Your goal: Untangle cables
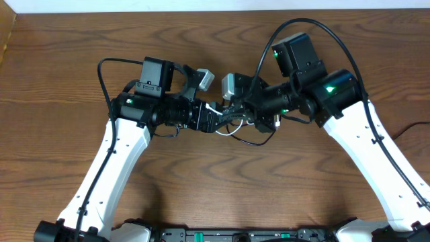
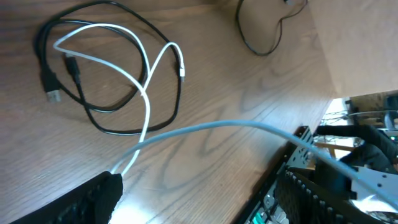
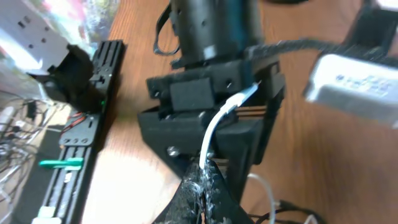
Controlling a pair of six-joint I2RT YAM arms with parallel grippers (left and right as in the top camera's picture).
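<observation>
Overhead view: both arms meet above the cables at mid-tabletop. Left tool: jaws wide, gripping nothing. The white cable runs just past one finger, so this tool seems posted to receive the strand, not to hold it. On the wood lie the black loops, with the white cable crossing over them. A second black cable lies apart. Right tool: closed on the white cable, raising one stretch off the wood, probably so that it can be drawn free of the black loops.
</observation>
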